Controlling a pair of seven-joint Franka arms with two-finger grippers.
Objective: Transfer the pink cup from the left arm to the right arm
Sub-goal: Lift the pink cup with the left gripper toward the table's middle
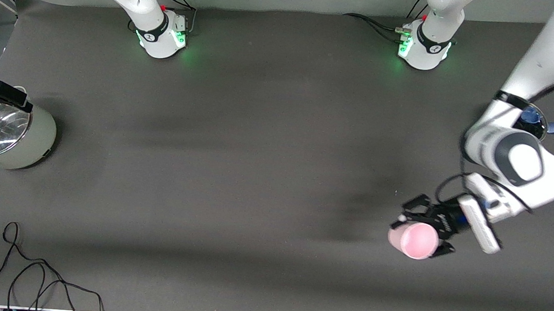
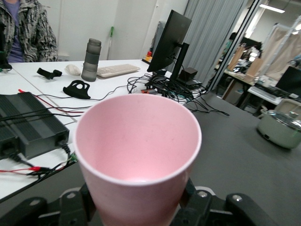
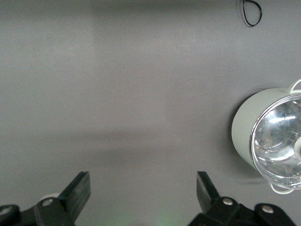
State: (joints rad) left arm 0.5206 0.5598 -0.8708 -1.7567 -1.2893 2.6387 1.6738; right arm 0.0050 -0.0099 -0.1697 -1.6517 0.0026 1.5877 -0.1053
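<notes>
cup (image 1: pixel 417 240) held in left gripper (image 1: pixel 424 230) at lower right of front view, over table (image 1: pixel 258 149). lidded pot (image 1: pixel 8 132) at frame's left edge; cable (image 1: pixel 29 279) lower left.

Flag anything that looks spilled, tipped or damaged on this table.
Nothing stands out. The pink cup is empty and clamped in the left gripper, lifted clear of the table. The lidded pot stands upright; the open right gripper hangs above the table beside it.

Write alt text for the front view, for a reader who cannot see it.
The left gripper holds a pink cup above the dark table, at the left arm's end. A lidded pot stands at the right arm's end, and a black cable lies near the camera.
</notes>
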